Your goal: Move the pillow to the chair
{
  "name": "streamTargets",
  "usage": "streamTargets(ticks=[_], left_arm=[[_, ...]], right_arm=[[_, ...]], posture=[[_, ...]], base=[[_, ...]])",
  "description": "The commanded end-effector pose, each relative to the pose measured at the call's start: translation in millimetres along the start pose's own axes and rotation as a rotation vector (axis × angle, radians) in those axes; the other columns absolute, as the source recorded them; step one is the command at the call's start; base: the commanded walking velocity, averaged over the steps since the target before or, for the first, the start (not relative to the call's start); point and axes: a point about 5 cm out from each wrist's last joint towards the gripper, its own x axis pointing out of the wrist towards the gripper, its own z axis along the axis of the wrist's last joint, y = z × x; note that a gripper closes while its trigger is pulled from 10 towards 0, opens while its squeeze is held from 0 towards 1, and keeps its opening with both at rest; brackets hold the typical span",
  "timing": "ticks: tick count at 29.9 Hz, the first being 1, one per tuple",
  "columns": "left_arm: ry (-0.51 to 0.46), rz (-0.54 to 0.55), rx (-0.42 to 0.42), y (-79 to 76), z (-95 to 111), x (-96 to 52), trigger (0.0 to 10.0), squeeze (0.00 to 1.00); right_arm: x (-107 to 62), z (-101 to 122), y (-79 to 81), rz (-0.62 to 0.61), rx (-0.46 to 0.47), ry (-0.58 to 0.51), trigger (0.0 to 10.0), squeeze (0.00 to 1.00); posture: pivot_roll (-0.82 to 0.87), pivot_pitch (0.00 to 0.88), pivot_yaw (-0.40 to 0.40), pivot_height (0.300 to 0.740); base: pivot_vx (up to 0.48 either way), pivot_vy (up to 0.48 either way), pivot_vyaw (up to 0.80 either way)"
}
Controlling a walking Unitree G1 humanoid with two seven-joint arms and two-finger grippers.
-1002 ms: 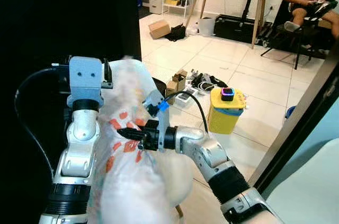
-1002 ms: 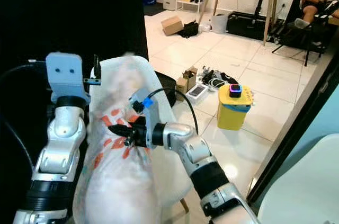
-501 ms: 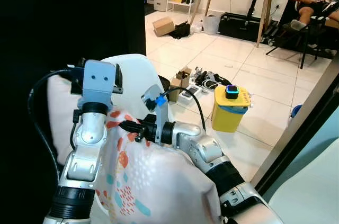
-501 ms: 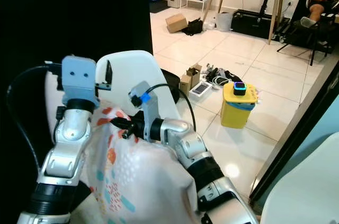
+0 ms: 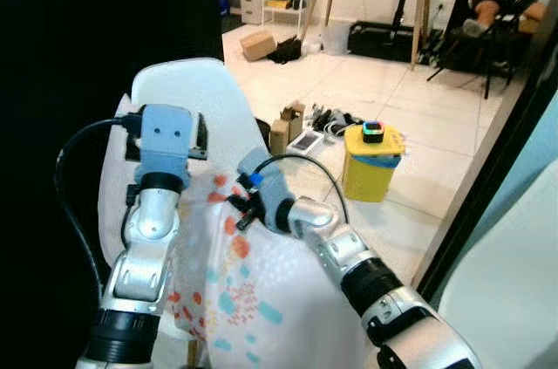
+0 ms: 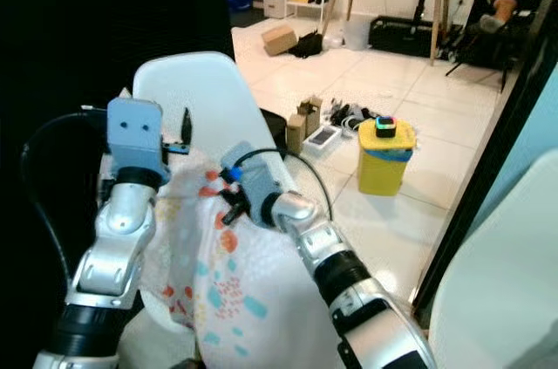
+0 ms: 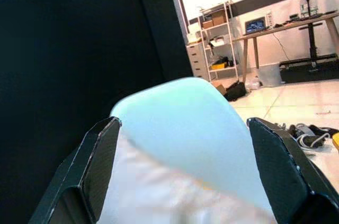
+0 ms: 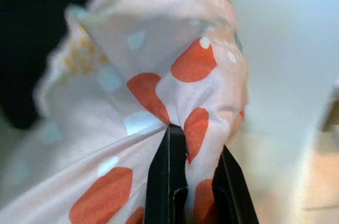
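Placing step: right pincer (image 8: 192,173) clamped on pillow (image 5: 240,286) fabric at frame centre; left pincer (image 7: 185,171) spread wide, empty. Next: settle it on the chair (image 5: 187,90), let go.

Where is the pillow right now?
In the head views the pillow sits low and centre, between the two arms, draped against the white chair, with the right claw pinching a fold of its fabric.
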Motion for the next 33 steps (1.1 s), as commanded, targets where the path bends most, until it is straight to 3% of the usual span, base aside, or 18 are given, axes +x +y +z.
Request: streamTargets(ticks=[1, 6, 11, 13, 17, 20, 23, 26, 27, 28, 30, 33], left_arm=[[0.021, -0.005, -0.002, 0.2, -3.2, -1.1, 10.0, 0.00], [0.022, -0.007, -0.004, -0.2, -3.3, -1.0, 10.0, 0.00], [0.022, -0.011, -0.004, -1.5, -3.5, -0.8, 10.0, 0.00], [0.022, -0.010, -0.004, -2.0, -3.3, -0.9, 10.0, 0.00], [0.022, -0.008, -0.004, -1.7, -3.3, -1.1, 10.0, 0.00], [0.021, -0.002, 0.003, 0.5, -3.0, -1.8, 10.0, 0.00], [0.021, -0.001, 0.005, 1.1, -3.2, -2.1, 10.0, 0.00], [0.021, 0.000, 0.008, 1.4, -3.4, -2.7, 10.0, 0.00], [0.021, -0.001, 0.010, 1.3, -3.6, -3.0, 10.0, 0.00], [0.021, -0.001, 0.010, 1.3, -3.6, -3.0, 10.0, 0.00], [0.023, -0.004, 0.011, 0.7, -4.2, -3.3, 10.0, 0.00], [0.024, -0.013, 0.010, -0.8, -4.6, -3.1, 10.0, 0.00]], right_arm=[[2.8, 18.2, -9.7, -0.067, -0.081, -0.055, 10.0, 0.00], [3.2, 28.6, -17.9, -0.121, -0.149, -0.083, 10.0, 0.00], [7.6, 79.1, -26.9, -0.183, -0.254, -0.257, 10.0, 0.00], [10.3, 94.7, -25.7, -0.183, -0.294, -0.301, 10.0, 0.00], [12.1, 101.4, -24.3, -0.186, -0.308, -0.322, 10.0, 0.00], [18.6, 121.3, -14.8, -0.199, -0.360, -0.374, 10.0, 0.00], [22.0, 118.3, -9.7, -0.199, -0.385, -0.354, 10.0, 0.00], [28.5, 101.0, 2.5, -0.164, -0.368, -0.306, 10.0, 0.00], [29.8, 92.0, 7.5, -0.150, -0.349, -0.294, 10.0, 0.26], [29.8, 92.0, 7.5, -0.150, -0.349, -0.294, 10.0, 0.26], [29.5, 80.8, 8.1, -0.182, -0.328, -0.286, 10.0, 1.00], [26.7, 73.8, 0.1, -0.248, -0.306, -0.267, 10.0, 1.00]], posture=[[-0.17, 0.000, -0.020, 0.573], [-0.17, 0.000, -0.020, 0.563], [-0.16, 0.000, -0.029, 0.543], [-0.16, 0.000, -0.032, 0.533], [-0.16, 0.000, -0.032, 0.528], [-0.15, 0.000, -0.035, 0.513], [-0.14, 0.000, -0.041, 0.513], [-0.13, 0.000, -0.043, 0.513], [-0.13, 0.000, -0.041, 0.513], [-0.13, 0.000, -0.041, 0.513], [-0.13, 0.000, -0.037, 0.513], [-0.14, 0.000, -0.030, 0.513]], base=[[0.000, 0.000, 0.00], [0.000, 0.000, 0.00], [0.000, 0.000, 0.00], [0.000, 0.000, 0.00], [0.000, 0.000, 0.00], [0.000, 0.000, 0.00], [0.000, 0.000, 0.00], [0.000, 0.000, 0.00], [0.000, 0.000, 0.00], [0.000, 0.000, 0.00], [0.000, 0.000, 0.00], [0.000, 0.000, 0.00]])
